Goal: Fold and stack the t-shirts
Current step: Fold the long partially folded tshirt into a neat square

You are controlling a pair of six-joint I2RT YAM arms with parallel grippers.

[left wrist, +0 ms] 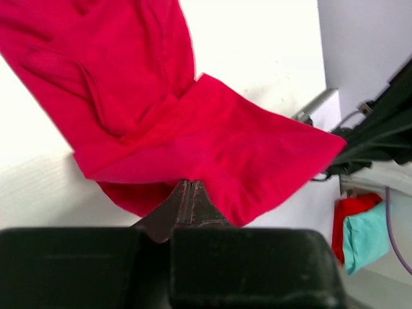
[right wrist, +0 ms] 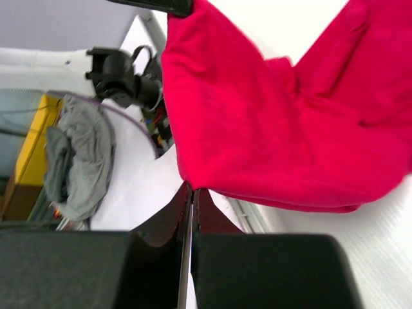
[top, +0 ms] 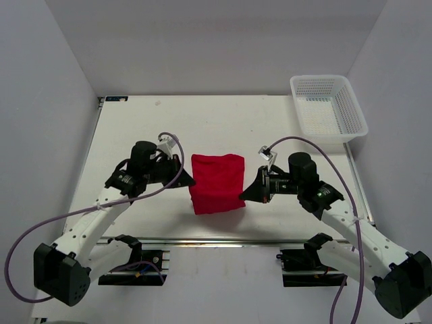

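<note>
The bright red t-shirt (top: 217, 182) hangs partly folded at the table's middle, held up between both arms. My left gripper (top: 191, 182) is shut on its left edge; in the left wrist view the closed tips (left wrist: 187, 182) pinch the red fabric (left wrist: 212, 141). My right gripper (top: 243, 194) is shut on its right edge; in the right wrist view the closed tips (right wrist: 193, 188) pinch the lower edge of the red fabric (right wrist: 270, 129). The near part of the shirt is lifted off the table.
A white mesh basket (top: 329, 108) stands at the back right. The white table (top: 135, 128) runs round the shirt, with a rail along its near edge (top: 223, 241). Grey cloth (right wrist: 77, 154) and red and teal cloth (left wrist: 357, 225) lie beyond the table.
</note>
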